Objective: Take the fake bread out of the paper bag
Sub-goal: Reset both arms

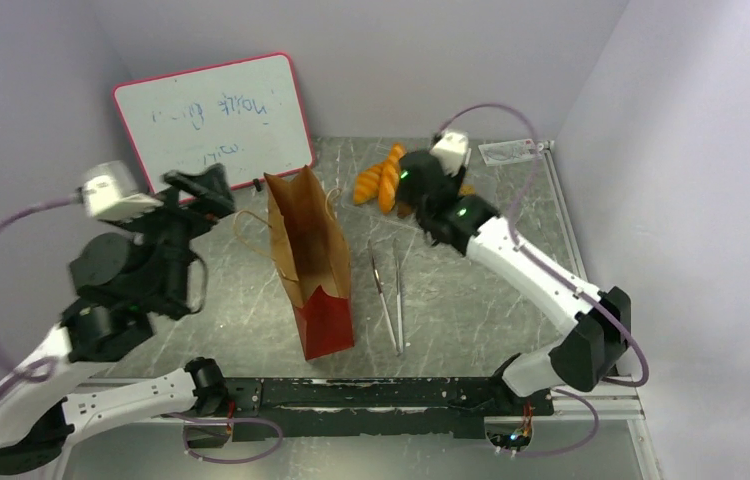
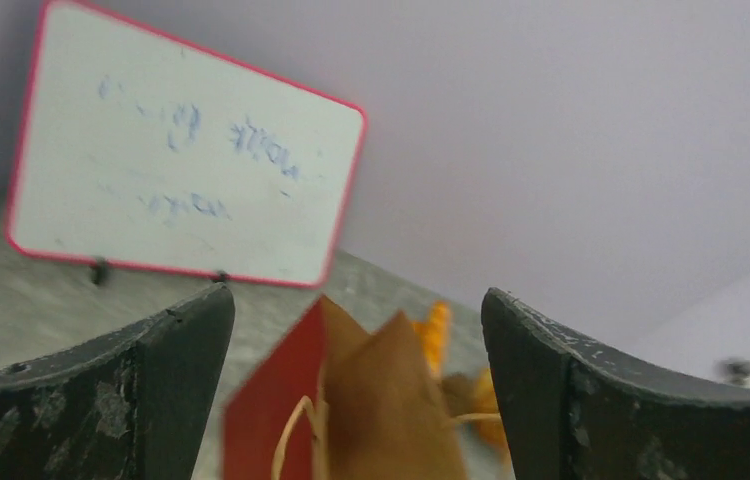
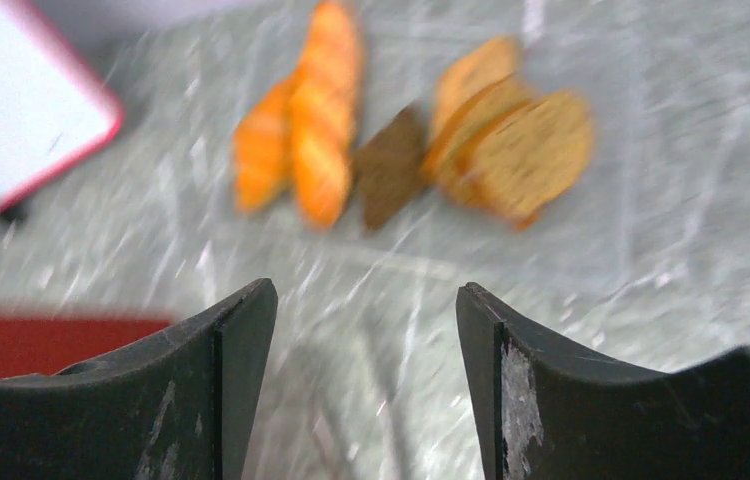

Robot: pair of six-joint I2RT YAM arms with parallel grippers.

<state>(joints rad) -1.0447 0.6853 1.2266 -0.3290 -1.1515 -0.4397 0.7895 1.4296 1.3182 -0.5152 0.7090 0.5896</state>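
The paper bag (image 1: 311,260), red outside and brown inside, stands upright and open in the middle of the table. The fake bread (image 1: 379,180) lies on the table behind and to the right of the bag: golden-orange loaves (image 3: 311,120), a dark brown piece (image 3: 389,165) and tan pieces (image 3: 511,140). My right gripper (image 1: 409,178) hangs open and empty in front of the bread (image 3: 366,300). My left gripper (image 1: 209,187) is open and empty, raised left of the bag, and faces the bag's top (image 2: 371,400). I cannot see inside the bag.
Long thin metal tweezers (image 1: 391,290) lie on the table right of the bag. A whiteboard with a red frame (image 1: 216,115) leans on the back wall at the left. A small card (image 1: 506,152) lies at the back right corner.
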